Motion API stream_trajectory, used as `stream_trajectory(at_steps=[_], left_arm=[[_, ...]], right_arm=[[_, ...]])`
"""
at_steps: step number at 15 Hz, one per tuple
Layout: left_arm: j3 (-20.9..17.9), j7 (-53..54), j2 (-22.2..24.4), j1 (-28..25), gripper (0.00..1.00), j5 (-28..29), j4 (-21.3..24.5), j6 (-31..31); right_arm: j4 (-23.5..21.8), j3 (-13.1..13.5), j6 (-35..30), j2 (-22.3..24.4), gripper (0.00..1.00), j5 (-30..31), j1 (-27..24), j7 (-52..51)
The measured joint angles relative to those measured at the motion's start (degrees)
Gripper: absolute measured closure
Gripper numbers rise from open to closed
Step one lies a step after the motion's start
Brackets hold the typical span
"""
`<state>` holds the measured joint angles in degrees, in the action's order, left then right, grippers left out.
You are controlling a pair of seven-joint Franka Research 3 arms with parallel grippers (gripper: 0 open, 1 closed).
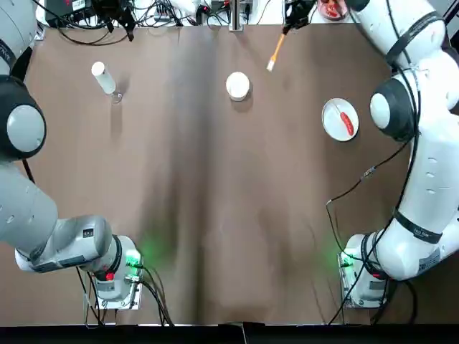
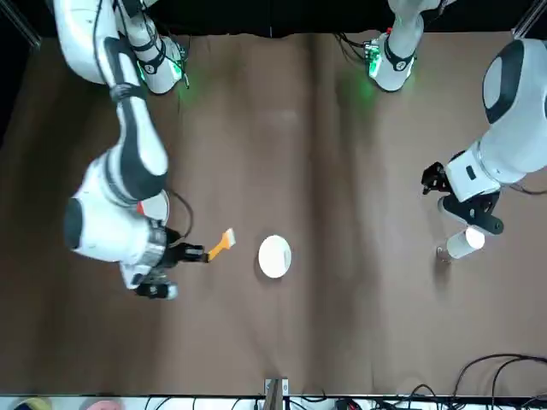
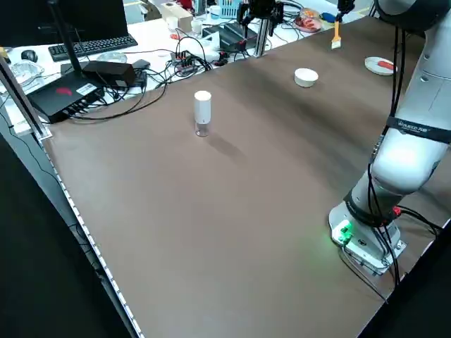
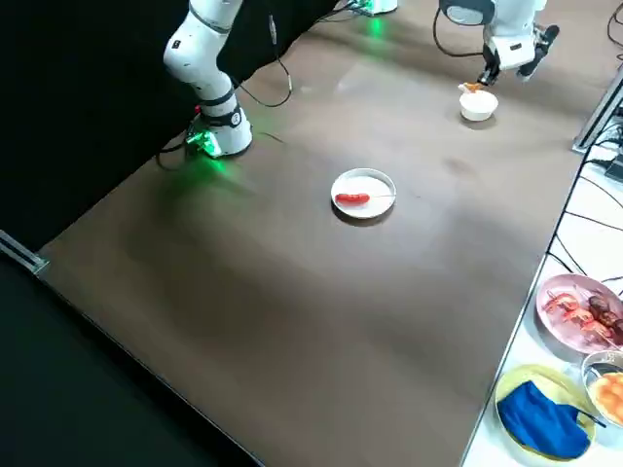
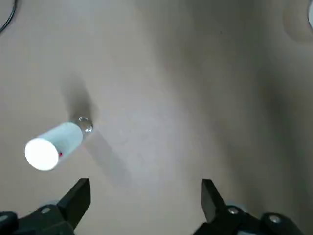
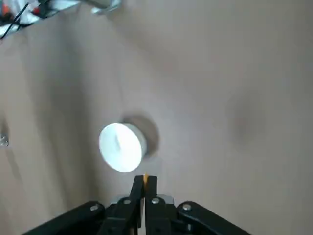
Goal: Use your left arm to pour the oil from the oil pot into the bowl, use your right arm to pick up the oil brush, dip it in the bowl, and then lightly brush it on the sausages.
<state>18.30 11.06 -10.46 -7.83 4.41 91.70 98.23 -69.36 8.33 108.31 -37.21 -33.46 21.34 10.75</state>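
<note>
A brown table point(image 1: 215, 215) holds one oil pot, one bowl, one plate with one sausage, and one brush is held in the air. The oil pot point(image 1: 103, 78), a slim clear bottle with a white cap, stands upright on the robot's left side of the table, toward the far edge. The small white bowl point(image 1: 238, 85) sits near the middle of the far side, well apart from the bottle. The flat white plate point(image 1: 331, 117) lies on the robot's right side, and the single red sausage point(image 1: 347, 122) rests on it. Two robot arms work here. The left gripper point(image 5: 145, 196) hangs above the table just beside the oil pot, its two fingers spread wide apart with nothing between them; in the front view the left arm bends in from the side, its wrist pointing down over the bottle. The right gripper point(image 2: 190, 253) reaches far across the table, the arm stretched from its base and bent at the elbow above the plate. Its fingers are pinched tight on the top of the oil brush's yellow handle, and the white bristle end hangs down below it. The brush is off the table, near the bowl but not touching it.
</note>
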Motion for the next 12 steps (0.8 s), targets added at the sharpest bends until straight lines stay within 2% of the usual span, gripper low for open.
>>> stream_trajectory(at_steps=[2, 3, 4, 7, 12], left_arm=[[0.0, -9.2, 0.7, 1.1, 0.0, 0.0, 0.0, -0.3], [0.0, -16.0, 1.4, 2.0, 0.0, 0.0, 0.0, -1.5], [0.1, -18.2, 1.7, 2.2, 0.0, 0.0, -0.1, -2.5], [0.8, -21.5, 2.6, 2.2, 0.0, -0.1, -1.4, -5.9], [1.1, -22.1, 3.2, 1.9, 0.0, -0.1, -1.7, -7.9]], right_arm=[[-0.1, 1.7, -4.0, 0.5, 0.95, 0.1, -2.2, 0.0], [-0.2, 2.6, -8.7, 0.5, 0.95, 1.0, -5.0, -0.1], [-0.3, 2.8, -10.4, 0.5, 0.95, 2.8, -6.4, -0.2], [-0.5, 3.0, -16.0, 0.5, 0.95, 9.1, -9.4, -0.2], [-0.7, 3.3, -21.4, 0.5, 0.95, 12.7, -12.2, -0.2]])
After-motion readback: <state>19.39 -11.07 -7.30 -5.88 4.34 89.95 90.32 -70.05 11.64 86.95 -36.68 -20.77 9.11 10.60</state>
